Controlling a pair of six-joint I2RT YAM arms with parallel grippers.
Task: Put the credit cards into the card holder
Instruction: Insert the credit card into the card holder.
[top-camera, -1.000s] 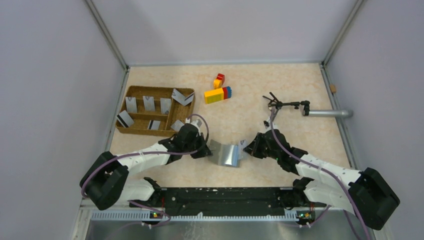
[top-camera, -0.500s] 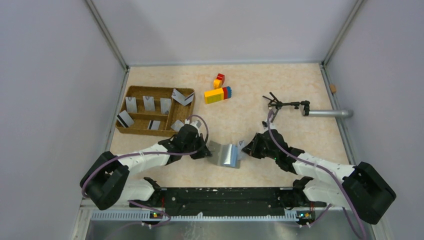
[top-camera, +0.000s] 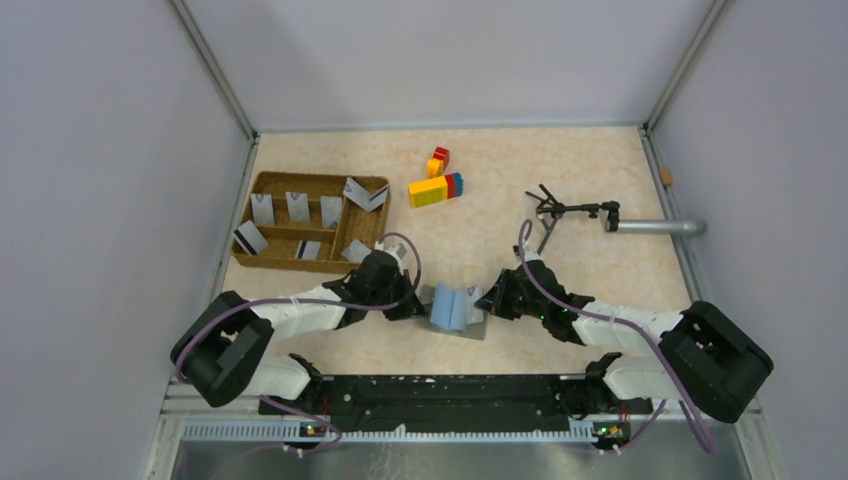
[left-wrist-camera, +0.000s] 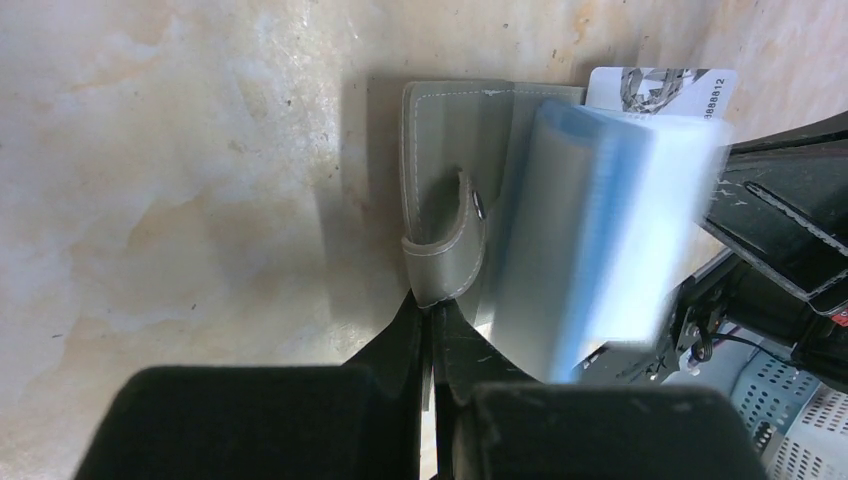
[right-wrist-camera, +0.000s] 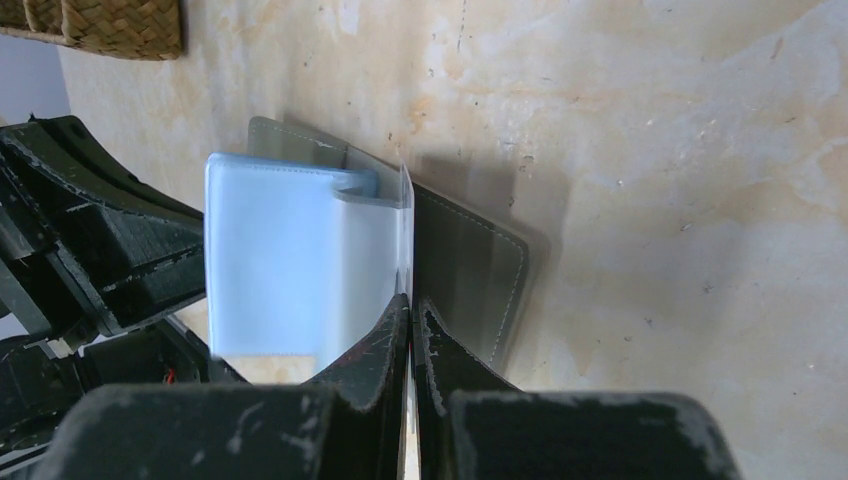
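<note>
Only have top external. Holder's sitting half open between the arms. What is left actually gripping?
Observer: The left gripper is shut on the card holder at the grey cover's edge, right by its snap strap.
Operator: And right? Blue panel or a card?
Observer: The right gripper pinches a thin sheet, seen edge-on beside the blue sleeves. It looks like the credit card, not a sleeve.
Operator: Card in a slot yet?
Observer: Cannot tell. The left wrist view shows its printed end, digits visible, sticking out past the sleeves' far edge.
</note>
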